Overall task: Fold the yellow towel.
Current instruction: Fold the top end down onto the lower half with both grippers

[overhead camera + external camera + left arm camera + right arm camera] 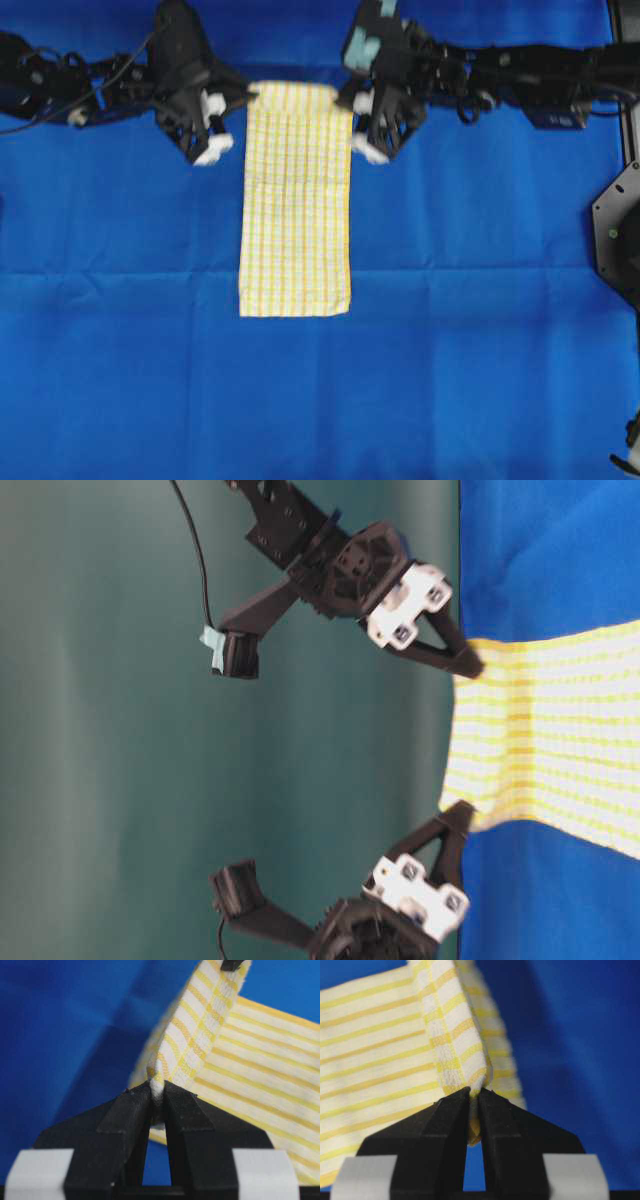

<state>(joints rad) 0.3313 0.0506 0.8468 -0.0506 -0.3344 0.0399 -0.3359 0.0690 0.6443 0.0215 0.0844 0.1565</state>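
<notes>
Black fingertips [135, 1110] of the left gripper [157, 1105] fill the bottom of the left wrist view, pinched tight on a corner of the yellow towel [200, 1035], with the cloth rising out of the closed tips and the striped body spreading off to the right over the blue cloth [60, 1025]. From overhead, the left gripper [252, 96] sits at the towel's top left corner, the towel [296, 200] runs as a long narrow strip down the middle of the blue cloth [480, 350], and the right gripper [345, 103] has the top right corner. Right wrist view is pretty much the same deal: right gripper [474, 1097] clamped on a folded bit of towel edge [455, 1035], stripes off to the left. Table-level view shows both grippers [478, 665] [462, 812] holding that end of the towel [540, 740] lifted off the cloth, sagging a little between them, the rest lying flat.
</notes>
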